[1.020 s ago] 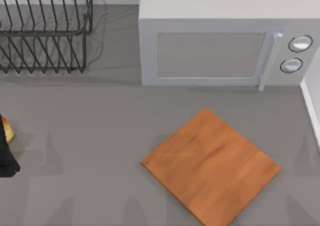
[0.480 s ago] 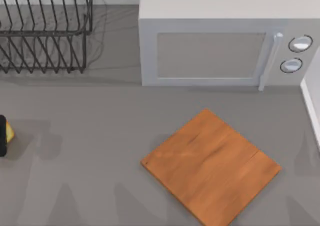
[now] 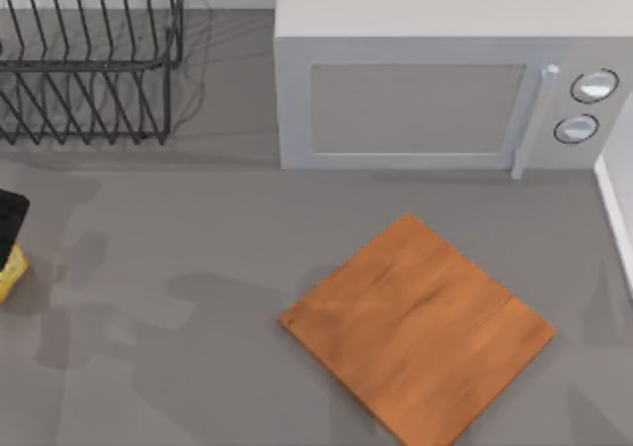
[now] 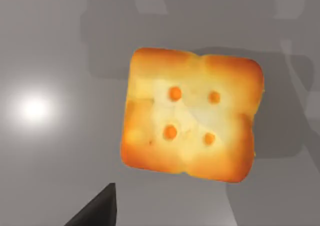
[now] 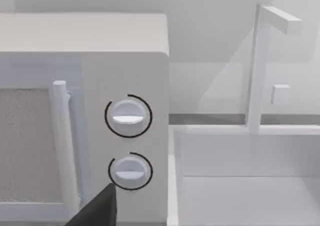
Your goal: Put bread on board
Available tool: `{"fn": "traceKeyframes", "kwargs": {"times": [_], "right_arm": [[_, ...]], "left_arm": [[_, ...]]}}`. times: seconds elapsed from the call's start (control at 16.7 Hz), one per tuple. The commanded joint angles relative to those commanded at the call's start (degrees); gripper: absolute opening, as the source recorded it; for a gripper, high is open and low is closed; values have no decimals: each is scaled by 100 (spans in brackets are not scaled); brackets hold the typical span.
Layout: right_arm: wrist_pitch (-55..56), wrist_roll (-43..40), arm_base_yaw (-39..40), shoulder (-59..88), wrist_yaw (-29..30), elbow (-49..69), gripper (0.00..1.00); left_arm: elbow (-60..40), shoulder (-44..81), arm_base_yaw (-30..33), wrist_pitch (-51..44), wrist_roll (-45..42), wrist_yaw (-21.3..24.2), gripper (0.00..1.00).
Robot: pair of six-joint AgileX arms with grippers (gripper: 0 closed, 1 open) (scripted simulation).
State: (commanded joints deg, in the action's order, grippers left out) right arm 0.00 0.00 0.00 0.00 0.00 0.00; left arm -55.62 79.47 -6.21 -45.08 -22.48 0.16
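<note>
**Bread at the table's left edge, board bare near the middle**

Top view: the left gripper [image 3: 8,219] shows as a dark block at the far left edge of the table [image 3: 198,228], with the yellow corner of the bread [image 3: 12,271] just below it. Whether the fingers hold the slice cannot be told from here. The board [image 3: 416,330] lies flat, turned like a diamond, right of centre and in front of the grey microwave [image 3: 445,70], well apart from the bread. A black wire dish rack [image 3: 89,60] stands at the back left.

Left wrist view: the bread [image 4: 192,121] shows its broad face, golden with four reddish spots, over the grey table surface. One dark fingertip [image 4: 97,208] sits apart from the slice; the grip itself cannot be told.

Right wrist view: the camera faces the microwave's two dials [image 5: 128,143] and door handle [image 5: 62,146], with a white sink [image 5: 245,176] and faucet [image 5: 265,60] beside it. A dark fingertip [image 5: 97,208] of the right gripper shows; its state cannot be told.
</note>
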Motion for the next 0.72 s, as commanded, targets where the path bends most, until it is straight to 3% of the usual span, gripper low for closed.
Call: {"fn": "traceKeyframes", "kwargs": {"times": [0.36,0.72], "right_arm": [[0,0,0,0,0,0,100],[0,0,0,0,0,0,100]], "left_arm": [[-1691,2217,-182,-1249,-664,-7,100],[-2134,2719,-228,-1525,-826,-13,100]]}}
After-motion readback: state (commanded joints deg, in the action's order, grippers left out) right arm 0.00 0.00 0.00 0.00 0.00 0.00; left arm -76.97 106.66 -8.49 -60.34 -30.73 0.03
